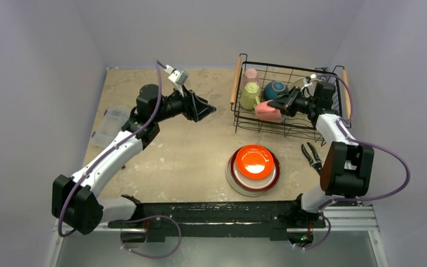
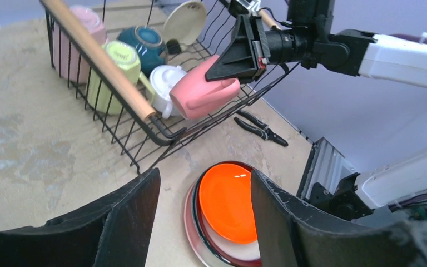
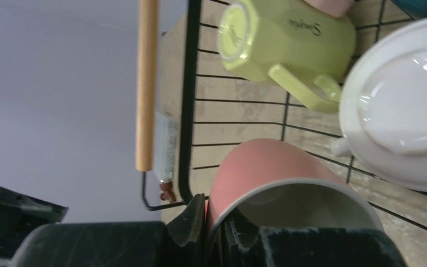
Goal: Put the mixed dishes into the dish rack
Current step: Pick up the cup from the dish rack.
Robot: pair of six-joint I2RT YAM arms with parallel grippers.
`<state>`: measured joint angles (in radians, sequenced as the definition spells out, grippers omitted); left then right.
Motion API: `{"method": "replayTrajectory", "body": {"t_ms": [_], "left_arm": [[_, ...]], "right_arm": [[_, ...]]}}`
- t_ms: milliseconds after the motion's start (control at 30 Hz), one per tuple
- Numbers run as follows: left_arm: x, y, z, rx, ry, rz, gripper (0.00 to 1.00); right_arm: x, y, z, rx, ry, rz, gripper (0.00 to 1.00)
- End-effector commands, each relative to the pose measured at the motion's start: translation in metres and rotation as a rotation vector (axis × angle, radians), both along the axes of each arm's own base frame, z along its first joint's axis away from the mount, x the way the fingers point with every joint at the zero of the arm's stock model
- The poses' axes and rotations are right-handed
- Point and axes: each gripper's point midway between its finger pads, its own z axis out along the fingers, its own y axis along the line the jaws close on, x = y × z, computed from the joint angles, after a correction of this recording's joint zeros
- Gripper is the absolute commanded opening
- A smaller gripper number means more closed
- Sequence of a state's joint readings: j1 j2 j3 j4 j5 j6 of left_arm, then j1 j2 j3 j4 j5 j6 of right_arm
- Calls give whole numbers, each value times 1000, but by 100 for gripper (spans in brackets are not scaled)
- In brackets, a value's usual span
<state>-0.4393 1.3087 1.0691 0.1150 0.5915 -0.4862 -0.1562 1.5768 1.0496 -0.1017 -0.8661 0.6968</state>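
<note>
In the dish rack (image 1: 236, 83), two mugs (image 1: 249, 95) sit along the left wall, one behind the other, with a bowl (image 1: 275, 89) to their right. A third mug (image 1: 268, 111) hangs above the rack's front part. A stack of plates (image 1: 254, 167) lies in front of the rack. The pliers (image 1: 311, 156) lie in front of its right corner, and a box (image 1: 110, 125) lies well to its left.

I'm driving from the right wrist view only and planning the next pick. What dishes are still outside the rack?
Observer: A stack of plates, red-orange plate on top, sits on the table on the near side of the dish rack.
Operator: Is the left tool free?
Observer: Yes. While your right tool pinches the salmon mug, the left tool hangs open and empty left of the rack.
Operator: Hazards near the plates?
Observer: Black pliers lie right of the stack, apart from it.
</note>
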Motion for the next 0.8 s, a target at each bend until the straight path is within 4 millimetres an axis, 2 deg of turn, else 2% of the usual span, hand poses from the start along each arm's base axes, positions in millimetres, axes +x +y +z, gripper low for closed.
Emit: {"method": "replayTrajectory", "body": {"t_ms": [0,200,333,400,500,667,767], "left_arm": [[-37,-9,65,-59,-416,-46,61],[-68,-27,103,-148,-610,-109,67],[-75,-32,109,-146,-829,-139,72],[-73,-30,110,-127,-950,-118,78],[-72,-32,102,-33,-1077,-140,80],[-74,-33,87,131,-1174,-221,81],[-72,-36,81,172,-1196,-251,81]], "right_arm": [[2,15,100,146,-247,57,0],[-28,33,175,260,-356,132,0],[-57,61,214,311,-393,254,0],[-70,77,226,335,-389,312,0],[-94,102,240,364,-381,409,0],[-124,118,254,372,-391,493,0],[-138,127,258,374,-391,542,0]]}}
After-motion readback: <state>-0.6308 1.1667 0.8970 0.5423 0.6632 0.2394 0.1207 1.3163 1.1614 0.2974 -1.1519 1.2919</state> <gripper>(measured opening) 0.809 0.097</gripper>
